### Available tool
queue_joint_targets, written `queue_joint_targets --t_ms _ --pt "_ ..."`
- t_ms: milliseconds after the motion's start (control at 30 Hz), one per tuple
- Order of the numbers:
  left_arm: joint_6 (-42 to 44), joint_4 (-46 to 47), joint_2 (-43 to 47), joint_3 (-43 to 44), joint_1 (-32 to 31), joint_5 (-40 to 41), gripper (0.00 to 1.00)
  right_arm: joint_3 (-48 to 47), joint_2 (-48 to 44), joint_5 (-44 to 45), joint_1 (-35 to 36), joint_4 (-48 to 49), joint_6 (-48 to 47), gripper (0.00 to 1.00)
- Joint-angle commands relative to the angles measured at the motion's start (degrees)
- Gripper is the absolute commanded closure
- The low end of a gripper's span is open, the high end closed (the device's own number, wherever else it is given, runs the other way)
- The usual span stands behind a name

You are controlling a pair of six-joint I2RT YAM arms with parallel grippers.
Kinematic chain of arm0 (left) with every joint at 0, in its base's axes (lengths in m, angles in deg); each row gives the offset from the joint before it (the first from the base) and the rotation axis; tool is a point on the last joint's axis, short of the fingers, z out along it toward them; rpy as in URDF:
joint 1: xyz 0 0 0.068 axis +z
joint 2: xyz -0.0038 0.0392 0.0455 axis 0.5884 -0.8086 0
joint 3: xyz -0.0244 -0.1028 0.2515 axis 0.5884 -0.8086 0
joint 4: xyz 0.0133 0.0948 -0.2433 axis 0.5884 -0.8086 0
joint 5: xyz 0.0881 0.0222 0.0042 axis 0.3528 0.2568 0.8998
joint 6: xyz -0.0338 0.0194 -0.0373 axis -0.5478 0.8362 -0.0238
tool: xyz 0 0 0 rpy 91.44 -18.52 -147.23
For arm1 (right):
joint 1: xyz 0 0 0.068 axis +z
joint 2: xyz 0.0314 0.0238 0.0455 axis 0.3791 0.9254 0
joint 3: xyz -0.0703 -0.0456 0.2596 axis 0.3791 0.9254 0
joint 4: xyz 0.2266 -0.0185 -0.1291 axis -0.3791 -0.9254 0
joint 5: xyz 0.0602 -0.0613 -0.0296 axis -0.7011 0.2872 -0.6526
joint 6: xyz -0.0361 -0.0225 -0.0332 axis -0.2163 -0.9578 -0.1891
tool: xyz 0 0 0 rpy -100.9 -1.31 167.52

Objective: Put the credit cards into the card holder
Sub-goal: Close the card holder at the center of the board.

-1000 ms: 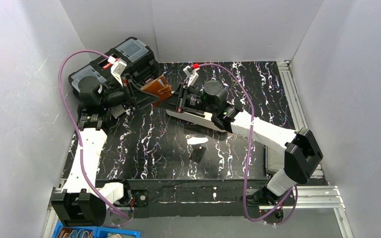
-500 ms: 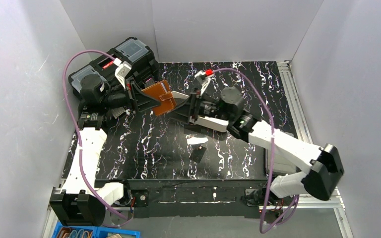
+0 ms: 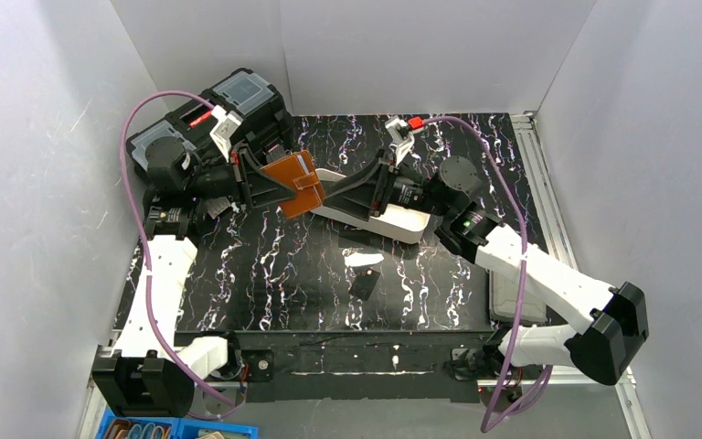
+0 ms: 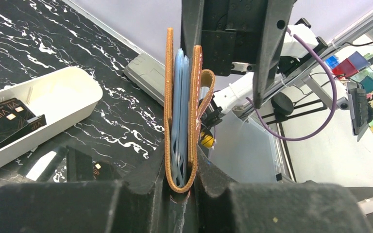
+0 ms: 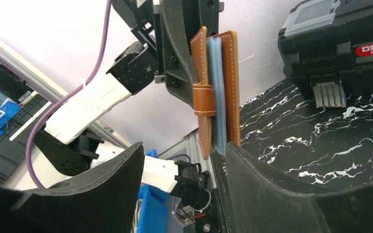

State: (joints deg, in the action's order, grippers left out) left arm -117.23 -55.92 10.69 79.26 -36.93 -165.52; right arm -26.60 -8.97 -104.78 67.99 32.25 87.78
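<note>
The brown card holder (image 3: pixel 296 181) hangs in the air, folded, with my left gripper (image 3: pixel 276 183) shut on its spine. In the left wrist view the card holder (image 4: pixel 180 111) stands upright between the jaws, its blue lining showing. My right gripper (image 3: pixel 338 190) is open just to its right; in the right wrist view the card holder (image 5: pixel 218 87) sits beside the inner face of one finger (image 5: pixel 272 184). Dark credit cards (image 4: pixel 7 121) lie in the white tray (image 4: pixel 77 87). A few more cards lie on the table.
A black toolbox (image 3: pixel 228 110) stands at the back left behind the left arm. The white tray (image 3: pixel 393 221) sits under the right arm. A grey pad (image 3: pixel 512 293) lies at the table's right edge. White walls enclose three sides.
My left gripper has shut on the card holder. My right gripper has opened and let go of it, and the right arm has swung back to the right.
</note>
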Motion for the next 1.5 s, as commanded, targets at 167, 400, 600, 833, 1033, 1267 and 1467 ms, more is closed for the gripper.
queue_joint_targets --t_ms 167,400,600,833,1033,1267,1467 --pt "-15.92 13.08 0.06 -0.40 -0.15 -1.17 1.00 -4.16 -3.46 10.63 0.96 -12.01 -14.63 0.35" --pt "-34.36 27.91 -0.70 -6.20 -0.25 2.80 1.00 -6.98 -5.89 20.43 3.91 -16.82 -25.56 0.45" --pt "-38.94 27.10 -0.52 -8.35 -0.26 6.41 1.00 -12.13 -3.40 23.52 7.55 -18.80 -31.70 0.49" --pt "-41.33 24.26 -0.09 -6.89 -0.34 7.44 1.00 -15.42 -0.30 23.08 9.11 -19.30 -33.22 0.58" --pt "-41.81 22.00 0.60 -5.13 -0.73 7.67 1.00 -15.34 0.52 23.28 9.17 -18.40 -33.76 0.60" --pt "-41.51 20.44 1.18 -4.25 -1.42 7.55 1.00 -14.76 0.63 23.35 9.30 -16.77 -33.72 0.61" --pt "-41.18 19.46 1.82 -4.25 -1.83 7.43 1.00 -15.76 1.61 22.92 9.30 -16.30 -33.60 0.67"
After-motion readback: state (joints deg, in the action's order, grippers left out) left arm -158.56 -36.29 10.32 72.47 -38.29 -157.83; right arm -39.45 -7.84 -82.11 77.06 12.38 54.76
